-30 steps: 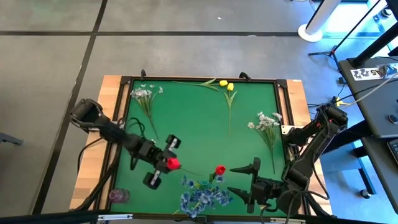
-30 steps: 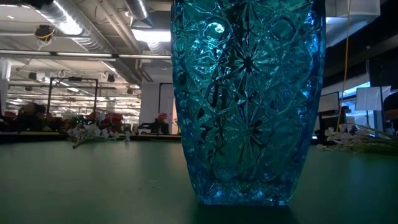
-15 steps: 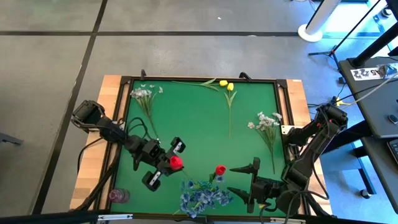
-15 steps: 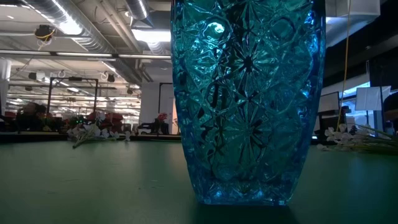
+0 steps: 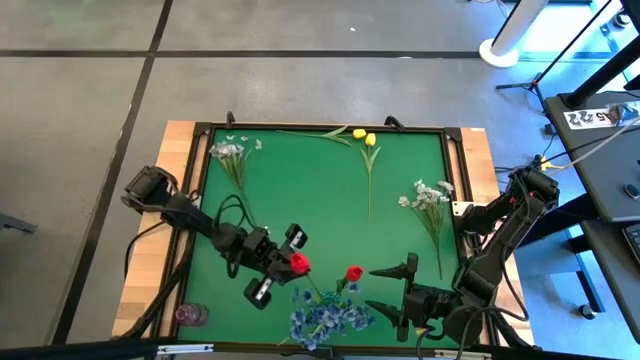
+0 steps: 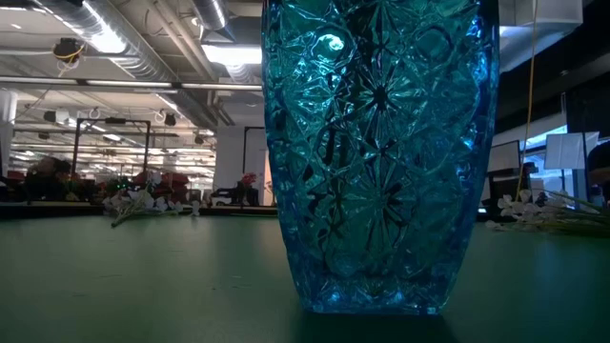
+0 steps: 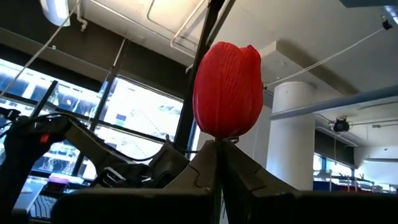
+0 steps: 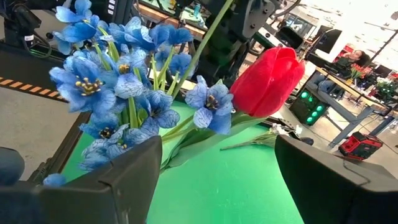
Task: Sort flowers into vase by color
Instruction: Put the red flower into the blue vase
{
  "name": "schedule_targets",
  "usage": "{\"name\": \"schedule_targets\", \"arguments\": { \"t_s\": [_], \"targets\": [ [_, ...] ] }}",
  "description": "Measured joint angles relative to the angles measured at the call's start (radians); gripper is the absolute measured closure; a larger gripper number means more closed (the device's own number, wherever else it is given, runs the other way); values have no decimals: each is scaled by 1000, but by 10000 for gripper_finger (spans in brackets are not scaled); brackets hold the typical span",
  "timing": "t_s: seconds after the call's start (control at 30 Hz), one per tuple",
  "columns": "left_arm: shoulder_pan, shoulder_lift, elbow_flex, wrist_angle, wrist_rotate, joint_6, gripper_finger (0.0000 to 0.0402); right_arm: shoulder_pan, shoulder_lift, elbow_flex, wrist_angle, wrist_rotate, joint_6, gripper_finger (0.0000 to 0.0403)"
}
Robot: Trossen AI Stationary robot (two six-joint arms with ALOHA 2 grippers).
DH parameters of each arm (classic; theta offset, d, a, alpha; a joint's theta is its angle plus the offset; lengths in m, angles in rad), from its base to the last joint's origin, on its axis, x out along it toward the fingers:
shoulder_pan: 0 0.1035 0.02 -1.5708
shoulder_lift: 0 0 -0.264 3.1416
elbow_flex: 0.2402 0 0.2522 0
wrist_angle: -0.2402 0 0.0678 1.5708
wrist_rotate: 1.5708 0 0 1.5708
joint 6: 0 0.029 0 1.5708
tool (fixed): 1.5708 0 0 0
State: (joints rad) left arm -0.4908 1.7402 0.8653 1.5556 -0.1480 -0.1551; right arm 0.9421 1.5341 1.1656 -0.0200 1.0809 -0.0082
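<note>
Your left pincer (image 5: 281, 262), low and centre in the high view, is clamped on a red tulip (image 5: 299, 262); keep it upright and carry it slowly. The right pincer (image 5: 392, 289) waits, fingers apart.

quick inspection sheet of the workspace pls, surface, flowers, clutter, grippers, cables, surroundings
surface: green mat in a dark frame, on a wooden table.
job's things: one red tulip held; second red tulip beside the bushy blue bunch; two yellow tulips at the far edge; white sprays on both sides; blue cut-glass vase.
clutter: small pink-topped jar at the mat's near left corner.
grippers: left gripper shut on the tulip's stem; right gripper open, near the bunch.
cables: black leads beside both arms.
surroundings: grey floor, equipment at right.
</note>
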Motion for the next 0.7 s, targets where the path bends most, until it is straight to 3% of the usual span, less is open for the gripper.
{"name": "schedule_targets", "arguments": {
  "t_s": [0.33, 0.53, 0.7],
  "targets": [
    [0, 17, 4, -248, 2, 0, 383, 0, 0, 0, -11, 0, 2, 91],
    [7, -3, 4, -387, 85, -27, 316, 0, 0, 0, -13, 0, 3, 91],
    [13, -181, 4, -777, 129, -37, 262, 0, 0, 0, -14, -6, 3, 91]
  ]
}}
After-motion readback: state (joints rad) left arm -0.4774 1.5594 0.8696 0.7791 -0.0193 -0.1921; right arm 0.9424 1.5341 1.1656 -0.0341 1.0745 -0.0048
